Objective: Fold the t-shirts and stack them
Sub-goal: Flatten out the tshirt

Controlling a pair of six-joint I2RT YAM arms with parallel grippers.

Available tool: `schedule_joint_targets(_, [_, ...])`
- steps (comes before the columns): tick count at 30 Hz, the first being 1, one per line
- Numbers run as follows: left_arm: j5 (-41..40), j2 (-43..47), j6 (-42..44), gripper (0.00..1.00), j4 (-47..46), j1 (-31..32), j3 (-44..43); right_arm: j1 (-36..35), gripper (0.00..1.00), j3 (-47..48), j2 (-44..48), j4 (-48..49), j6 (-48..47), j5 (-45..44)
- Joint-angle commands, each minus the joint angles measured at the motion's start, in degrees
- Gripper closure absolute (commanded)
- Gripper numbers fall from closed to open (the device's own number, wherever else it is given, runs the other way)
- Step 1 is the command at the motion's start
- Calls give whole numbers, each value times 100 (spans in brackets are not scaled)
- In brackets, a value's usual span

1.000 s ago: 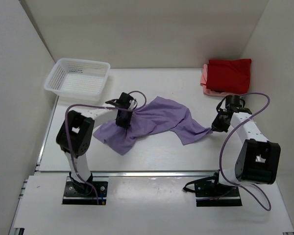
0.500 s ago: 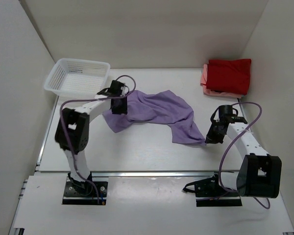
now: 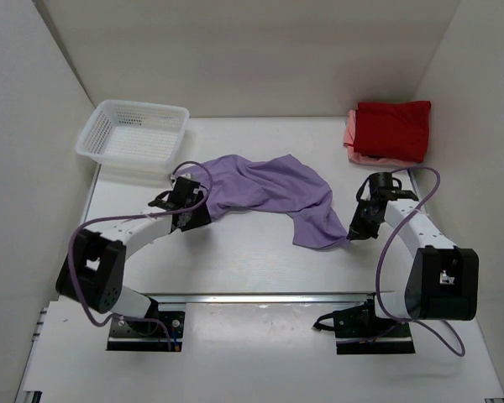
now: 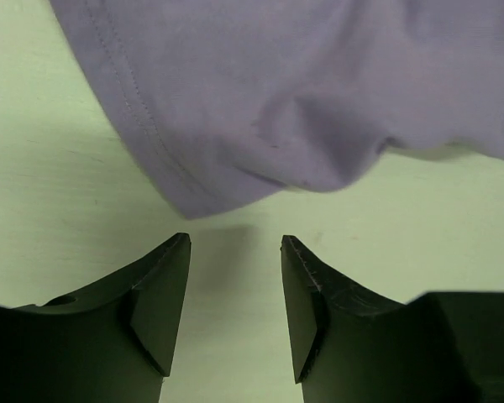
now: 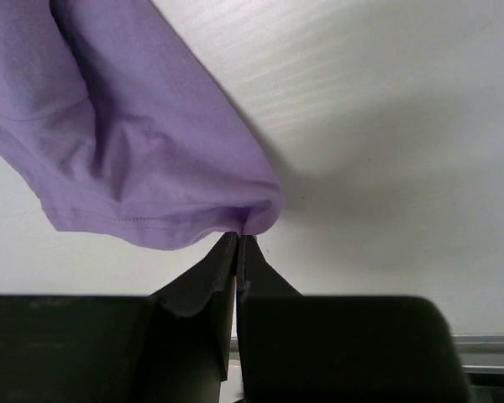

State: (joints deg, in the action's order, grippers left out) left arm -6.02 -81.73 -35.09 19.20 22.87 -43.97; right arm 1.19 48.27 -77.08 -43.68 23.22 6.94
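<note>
The lavender t-shirt point(image 3: 260, 186) lies crumpled across the middle of the table. Its hem point(image 4: 193, 201) ends just ahead of my left gripper point(image 4: 235, 243), which stands open over bare table with nothing between its fingers. From above, the left gripper point(image 3: 195, 214) sits at the shirt's near-left edge. My right gripper point(image 5: 238, 238) is shut on a pinch of the shirt's right corner point(image 5: 252, 214); from above, the right gripper point(image 3: 358, 228) is beside that corner. A folded red t-shirt point(image 3: 395, 126) lies on a salmon pink one point(image 3: 351, 138) at the back right.
A white lattice basket point(image 3: 133, 134) stands at the back left, close behind the left arm. White walls close in the table on the left, back and right. The red and pink pile lies just behind the right arm.
My left gripper opened, let go of the lavender shirt's left edge and drew back toward the near left. The shirt's left part settled on the table. The right gripper stayed shut on its corner.
</note>
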Motion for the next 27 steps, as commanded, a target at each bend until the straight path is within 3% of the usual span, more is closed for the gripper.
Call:
schedule_joint_targets(1, [-470, -455, -375, 41, -31, 77, -366, -23, 99, 279, -96, 132, -116, 71])
schedule_joint_targets(5, [-488, -1133, -420, 39, 145, 112, -761, 4, 100, 350, -246, 202, -151, 150])
schedule_joint_targets(9, [-1119, -1643, -638, 40, 654, 191, -1123, 30, 100, 490, -360, 263, -160, 211])
schedule_joint_targets(12, [-1121, -1706, -736, 46, 533, 25, -1044, 30, 100, 526, -395, 290, -160, 203])
schedule_joint_targets(13, [-1094, -1697, -745, 69, 497, 16, -974, 74, 100, 543, -430, 281, -125, 237])
schedule_joint_targets(15, [-1007, -1575, -692, 100, 523, -72, -1035, 144, 100, 569, -352, 351, -117, 316])
schedule_joint_targets(18, [-673, -1320, -517, 100, 847, -239, -1551, 249, 100, 894, -308, 386, 111, 554])
schedule_joint_targets(23, [-339, -766, -17, 100, 1742, -318, -3020, 30, 100, 2858, -159, 176, 806, 327])
schedule_joint_targets(27, [170, -581, 230, 100, 2307, -547, -4284, 530, 100, 4108, 122, -122, 763, 369])
